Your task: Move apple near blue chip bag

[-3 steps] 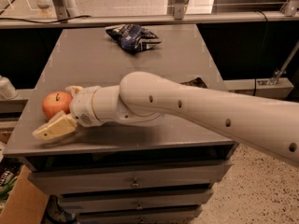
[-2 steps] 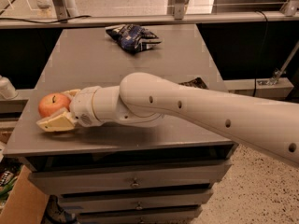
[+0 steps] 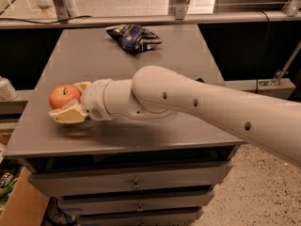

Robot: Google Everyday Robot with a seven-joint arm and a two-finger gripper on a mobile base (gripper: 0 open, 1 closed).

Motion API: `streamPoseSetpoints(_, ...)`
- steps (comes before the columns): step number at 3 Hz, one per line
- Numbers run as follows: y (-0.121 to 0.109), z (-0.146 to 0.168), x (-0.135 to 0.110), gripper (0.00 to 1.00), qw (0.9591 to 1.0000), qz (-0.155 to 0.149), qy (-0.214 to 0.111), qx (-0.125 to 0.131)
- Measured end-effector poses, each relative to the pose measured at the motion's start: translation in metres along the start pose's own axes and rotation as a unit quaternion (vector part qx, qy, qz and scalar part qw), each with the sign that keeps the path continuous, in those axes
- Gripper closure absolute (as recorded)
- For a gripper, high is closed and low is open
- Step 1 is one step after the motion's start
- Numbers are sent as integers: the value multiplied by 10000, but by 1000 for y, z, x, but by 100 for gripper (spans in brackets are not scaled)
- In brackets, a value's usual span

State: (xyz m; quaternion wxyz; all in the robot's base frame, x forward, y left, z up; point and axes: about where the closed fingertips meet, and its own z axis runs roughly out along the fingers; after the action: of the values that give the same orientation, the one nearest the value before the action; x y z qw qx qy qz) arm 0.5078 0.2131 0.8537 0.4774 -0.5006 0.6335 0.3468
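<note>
The red-orange apple (image 3: 62,96) is at the front left of the grey table (image 3: 84,55). My gripper (image 3: 75,99) is at the apple, with one cream finger (image 3: 69,113) under its near side and the other (image 3: 83,85) behind it, shut on the apple. A shadow lies on the table below the gripper. The wrinkly dark blue chip bag (image 3: 133,36) lies at the far middle of the table, well away from the apple. My white arm crosses the table from the right.
A small dark packet (image 3: 200,80) peeks out behind my arm at the table's right edge. Drawers (image 3: 135,185) are under the tabletop. A cardboard box (image 3: 21,206) stands on the floor at the left. A white object (image 3: 5,89) is left of the table.
The near finger has closed up against the apple. The apple and gripper have shifted slightly right and up from the table's left edge.
</note>
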Motion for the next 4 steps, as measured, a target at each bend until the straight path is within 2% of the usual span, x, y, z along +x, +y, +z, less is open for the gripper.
streamPoseSetpoints(1,-32,-49,-18,100,9986,-227,79,480)
streamPoseSetpoints(2,-32,-49,-18,100,9986,-228,79,480)
streamPoseSetpoints(3,-42,-55,-17,100,9975,-335,195,586)
streamPoseSetpoints(4,-77,-89,-14,100,9929,-480,433,1002)
